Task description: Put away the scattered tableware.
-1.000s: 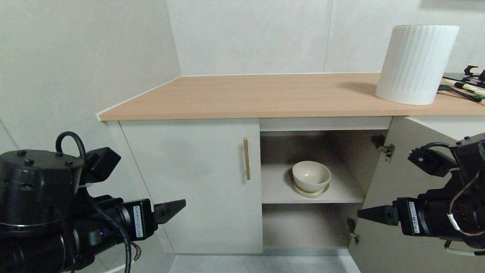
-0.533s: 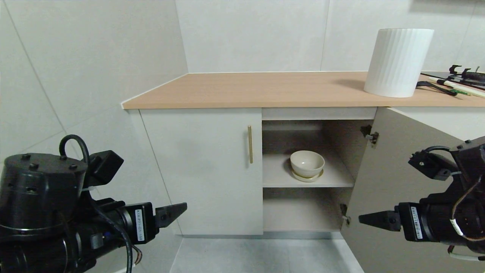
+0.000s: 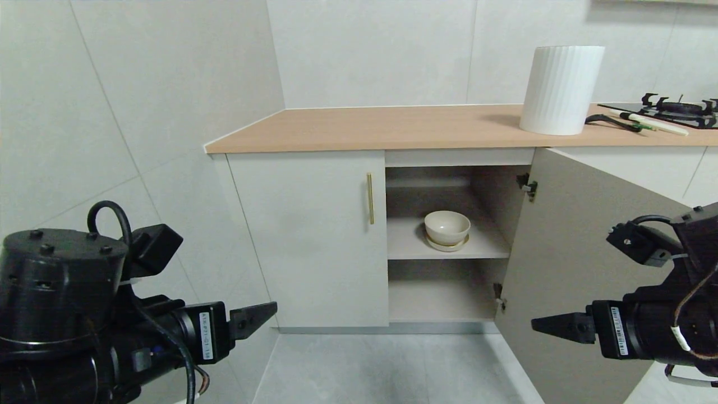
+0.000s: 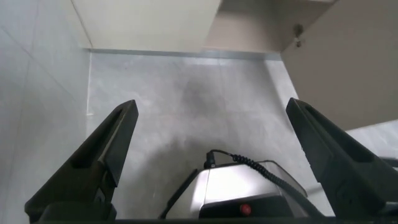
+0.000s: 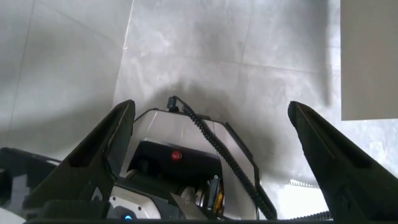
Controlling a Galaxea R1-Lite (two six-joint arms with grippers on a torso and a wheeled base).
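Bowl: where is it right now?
In the head view, the bowl sits on a small plate on the shelf of the open cabinet, right of the brass handle.

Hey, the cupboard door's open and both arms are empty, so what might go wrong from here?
1. The open cabinet door stands right beside the right gripper; swinging that arm could knock it.
2. The bowl sits stacked on a small plate on the upper shelf; a hard push when closing the door might jolt the stack.
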